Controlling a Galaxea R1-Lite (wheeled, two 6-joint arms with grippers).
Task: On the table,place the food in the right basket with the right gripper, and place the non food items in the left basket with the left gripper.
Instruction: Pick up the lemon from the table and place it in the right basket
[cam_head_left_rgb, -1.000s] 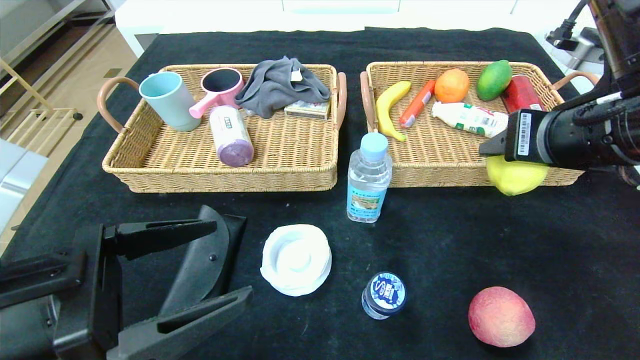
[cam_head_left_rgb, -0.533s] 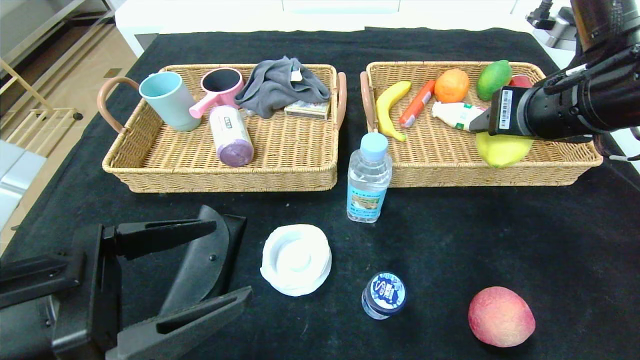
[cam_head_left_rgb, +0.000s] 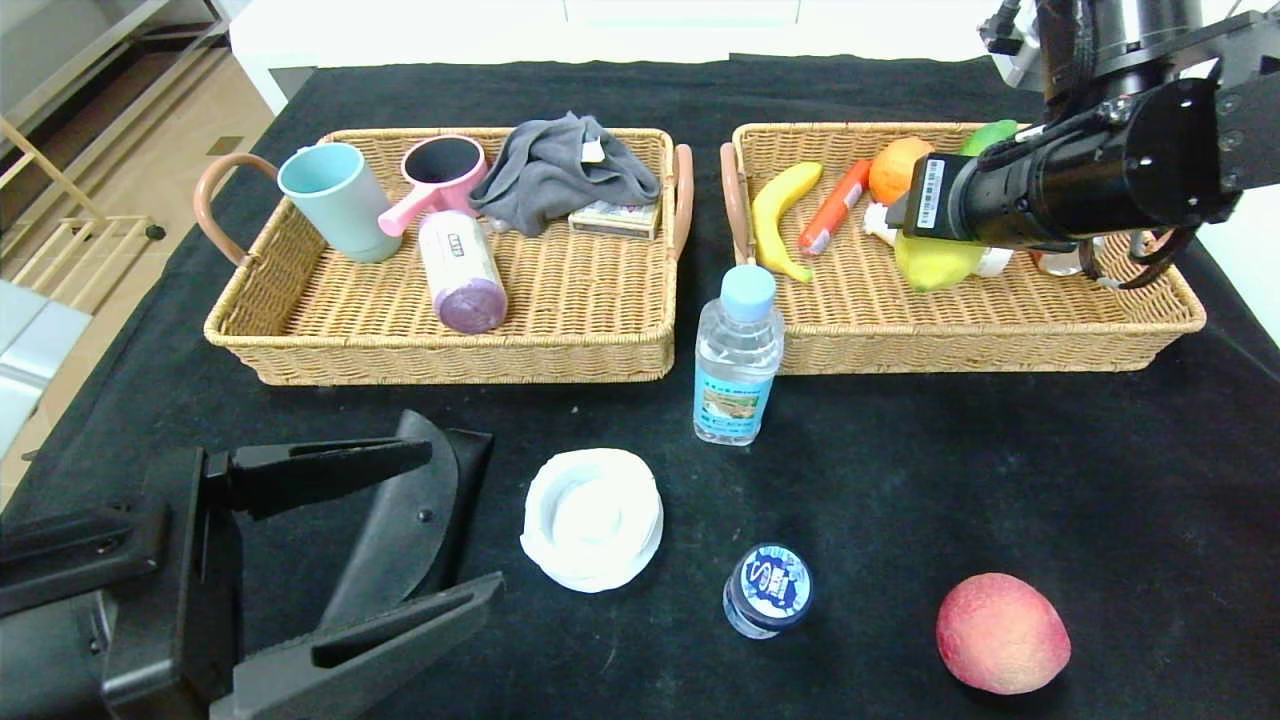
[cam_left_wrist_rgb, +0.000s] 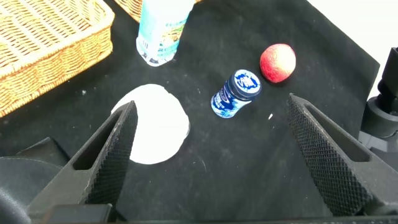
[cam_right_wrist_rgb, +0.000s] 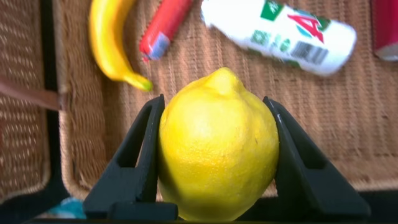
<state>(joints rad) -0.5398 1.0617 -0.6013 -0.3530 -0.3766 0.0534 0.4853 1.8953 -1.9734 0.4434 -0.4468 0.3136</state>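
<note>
Lemon (cam_right_wrist_rgb: 217, 146), yellow and whole, sits clamped between the two jaws of the right gripper (cam_head_left_rgb: 905, 235), which hangs above the middle of the right basket (cam_head_left_rgb: 960, 335). Half a second ago the fruit was over the basket's front right part, and a second ago it hung outside the front rim; it has since travelled inward and toward the back.

Beneath it the right basket holds one banana (cam_head_left_rgb: 778, 215), one red sausage stick (cam_head_left_rgb: 833, 205), one orange (cam_head_left_rgb: 895, 165), one green mango (cam_head_left_rgb: 985, 135), one white drink bottle (cam_right_wrist_rgb: 280, 34) lying on its side, and a red item mostly hidden behind the arm.

Two wicker baskets stand side by side. The left basket (cam_head_left_rgb: 440, 355) holds one teal cup (cam_head_left_rgb: 335, 200), one pink ladle-shaped cup (cam_head_left_rgb: 435, 180), one purple-ended tumbler (cam_head_left_rgb: 462, 270) lying down, one grey cloth (cam_head_left_rgb: 560, 170) and one small box (cam_head_left_rgb: 615, 218) partly under the cloth.

On the black tabletop (cam_head_left_rgb: 1000, 470) remain five loose things: one black item, one upright water bottle (cam_head_left_rgb: 737, 355) between the baskets' front corners, one white bowl (cam_head_left_rgb: 592, 518), one small blue-capped bottle (cam_head_left_rgb: 768, 590) and one peach (cam_head_left_rgb: 1002, 632).

The left gripper (cam_head_left_rgb: 450, 520) hangs above the near left of the tabletop, its jaws spread wide and empty, unchanged from the earlier frames.
</note>
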